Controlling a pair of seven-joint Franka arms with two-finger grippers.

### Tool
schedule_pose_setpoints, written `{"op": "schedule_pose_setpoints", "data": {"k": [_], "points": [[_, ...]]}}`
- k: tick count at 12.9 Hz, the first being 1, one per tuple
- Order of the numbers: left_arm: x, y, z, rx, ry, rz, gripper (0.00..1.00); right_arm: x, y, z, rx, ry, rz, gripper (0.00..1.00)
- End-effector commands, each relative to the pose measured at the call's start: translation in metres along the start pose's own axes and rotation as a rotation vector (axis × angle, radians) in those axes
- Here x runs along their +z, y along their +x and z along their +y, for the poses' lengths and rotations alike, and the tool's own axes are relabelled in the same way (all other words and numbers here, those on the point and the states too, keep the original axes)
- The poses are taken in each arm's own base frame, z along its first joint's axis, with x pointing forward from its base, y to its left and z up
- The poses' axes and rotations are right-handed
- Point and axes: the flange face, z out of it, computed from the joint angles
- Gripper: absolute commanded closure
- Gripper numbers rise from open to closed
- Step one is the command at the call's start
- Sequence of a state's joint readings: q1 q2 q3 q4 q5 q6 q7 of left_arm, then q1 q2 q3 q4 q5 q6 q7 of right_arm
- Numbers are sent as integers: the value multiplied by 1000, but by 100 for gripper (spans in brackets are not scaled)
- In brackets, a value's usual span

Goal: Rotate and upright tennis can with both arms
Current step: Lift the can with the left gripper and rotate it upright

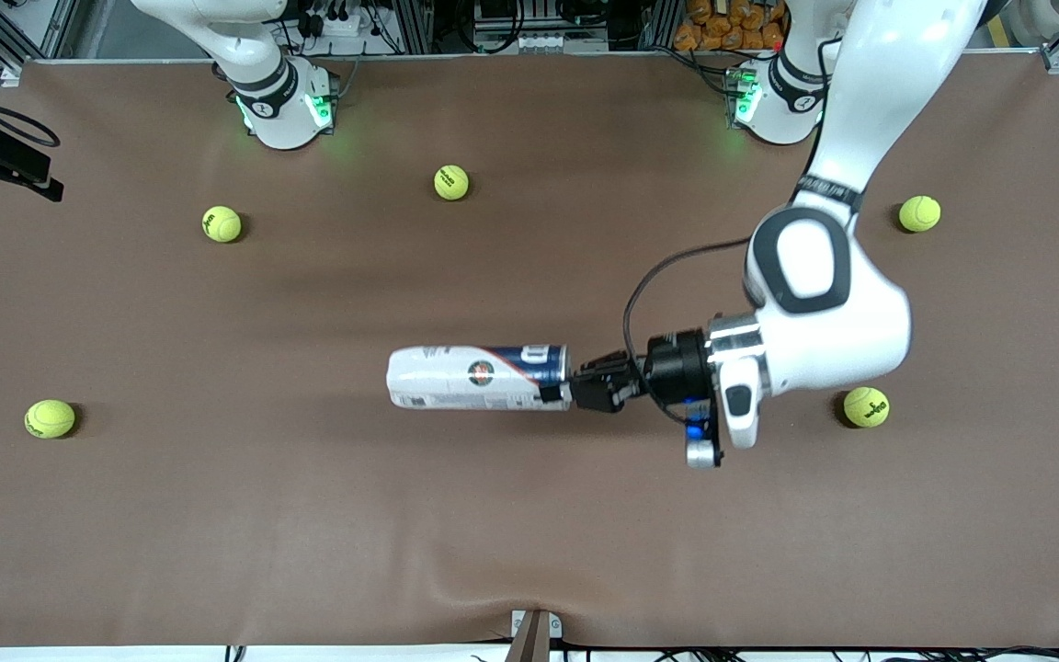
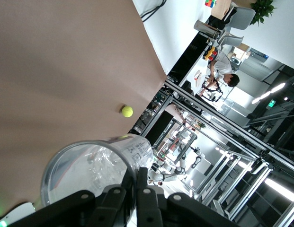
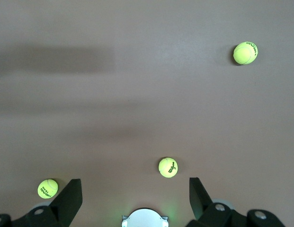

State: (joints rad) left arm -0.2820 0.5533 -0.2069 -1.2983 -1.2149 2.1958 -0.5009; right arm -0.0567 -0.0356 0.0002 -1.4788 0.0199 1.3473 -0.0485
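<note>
The left gripper (image 1: 575,382) pinches the open rim of the tennis can (image 1: 477,377), holding it level above mid-worktop (image 1: 529,533), apparently ready to turn it upright, while the waiting right gripper (image 3: 135,194) hangs fingers wide above scattered balls.

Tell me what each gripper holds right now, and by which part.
The left gripper grips the tennis can by the rim of its open end, can lying horizontal. The right gripper holds nothing, jaws open.

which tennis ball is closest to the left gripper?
The yellow-green tennis ball beside the left arm's wrist, toward that arm's end of the table; the other four lie farther off.
</note>
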Motion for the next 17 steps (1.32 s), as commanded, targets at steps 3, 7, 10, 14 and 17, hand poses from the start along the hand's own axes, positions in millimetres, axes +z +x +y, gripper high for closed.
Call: {"op": "schedule_pose_setpoints", "data": {"k": [3,7,10,14,17], "points": [[-16,-98,45,81,171,118,100,-6,-6,0,11,9,3,0],[-19,-162,61,122,282,177,100,-6,-6,-1,10,9,3,0],[-17,-207,59,210,441,235,100,-6,-6,-1,9,9,3,0],[4,-264,42,326,666,324,100,-6,-6,-4,3,10,4,0],[45,-321,12,455,848,395,100,-9,-6,-2,6,10,10,0]]}}
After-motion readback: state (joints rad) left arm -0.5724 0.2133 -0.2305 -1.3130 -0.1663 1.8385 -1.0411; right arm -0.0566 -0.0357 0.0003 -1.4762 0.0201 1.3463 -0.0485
